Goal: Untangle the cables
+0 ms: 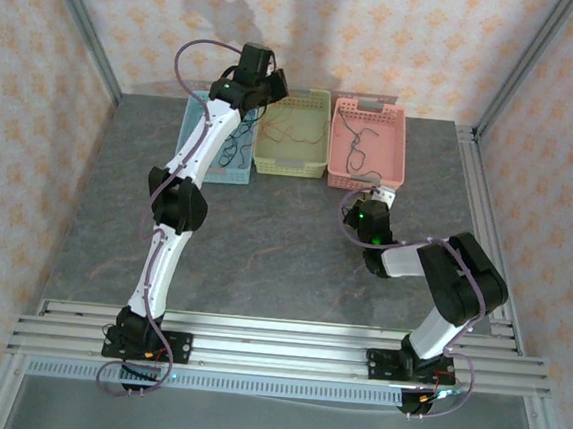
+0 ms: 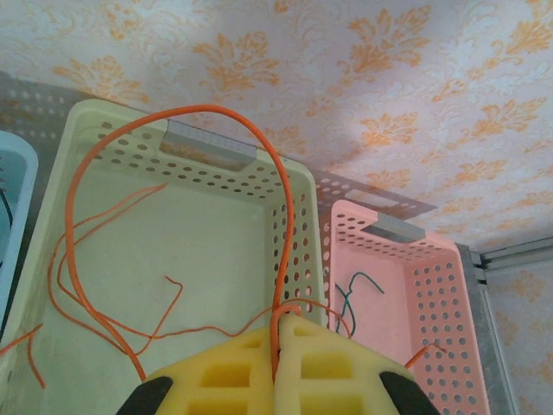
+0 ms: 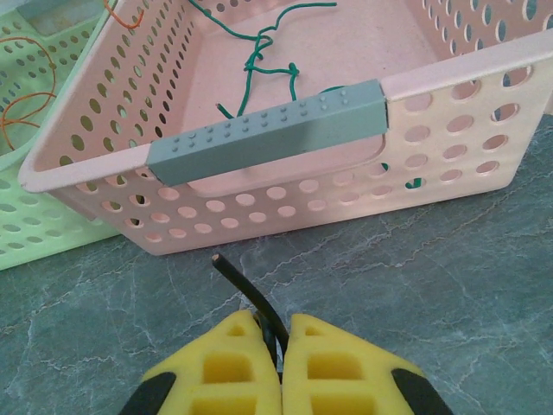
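Observation:
My left gripper (image 2: 283,322) is shut on a red-orange cable (image 2: 173,112), which arcs in a tall loop over the pale green basket (image 2: 130,138). Thinner orange cables (image 2: 112,216) lie on that basket's floor. In the top view the left gripper (image 1: 264,67) hangs high at the back, above the baskets. My right gripper (image 3: 275,324) is shut on a black cable (image 3: 242,281), whose short end sticks out over the table just in front of the pink basket (image 3: 449,78). Dark green cables (image 3: 251,60) lie tangled inside the pink basket.
Three baskets stand side by side at the back: blue (image 1: 197,116) with black wires (image 1: 234,150), green (image 1: 291,165) and pink (image 1: 365,181). The right gripper (image 1: 367,207) sits low at the pink basket's front wall. Patterned walls and metal rails close in the grey table (image 1: 263,253).

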Controlling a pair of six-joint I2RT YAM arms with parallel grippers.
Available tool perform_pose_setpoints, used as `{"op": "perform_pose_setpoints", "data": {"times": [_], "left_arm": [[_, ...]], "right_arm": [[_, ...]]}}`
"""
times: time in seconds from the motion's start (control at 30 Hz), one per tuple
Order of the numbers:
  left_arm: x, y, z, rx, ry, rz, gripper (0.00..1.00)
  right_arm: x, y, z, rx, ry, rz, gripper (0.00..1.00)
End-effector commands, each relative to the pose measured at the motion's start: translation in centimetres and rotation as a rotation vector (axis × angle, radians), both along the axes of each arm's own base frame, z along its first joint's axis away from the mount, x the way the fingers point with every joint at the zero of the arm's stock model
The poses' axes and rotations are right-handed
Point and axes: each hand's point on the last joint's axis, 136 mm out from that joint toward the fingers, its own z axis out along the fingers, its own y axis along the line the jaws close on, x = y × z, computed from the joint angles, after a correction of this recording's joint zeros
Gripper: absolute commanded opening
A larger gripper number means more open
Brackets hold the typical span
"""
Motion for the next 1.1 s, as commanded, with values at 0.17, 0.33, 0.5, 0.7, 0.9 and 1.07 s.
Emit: {"op": "perform_pose_setpoints", "data": {"times": [0.17,0.33,0.5,0.7,0.9,1.07], "left_arm": [[-0.7,-1.0,1.6,0.0,-0.029,-0.068,0.3],[-1.3,-1.0,0.0,0.054,0.015,-0.102,0.66],[-2.4,0.5,0.0,0.129,0.049,-0.072,0.7],[-4.2,2.5,-2.0,0.149,0.151,-0.012,0.7],[-7.1,1.6,-0.2,0.148,0.117,-0.056,0.68],[-12.9,1.0,1.7,0.081,0.01,-0.087,0.68]], "right_arm": [[0.5,0.4,0.5,-0.017,-0.012,0.004,0.0],[0.5,0.5,0.5,-0.017,-0.014,0.005,0.0],[0.5,0.5,0.5,-0.02,-0.012,0.007,0.0],[0.5,0.6,0.4,-0.022,-0.011,0.01,0.0],[0.5,0.8,0.6,-0.017,-0.019,0.016,0.0],[0.3,1.7,1.6,0.012,-0.076,0.067,0.0]]}}
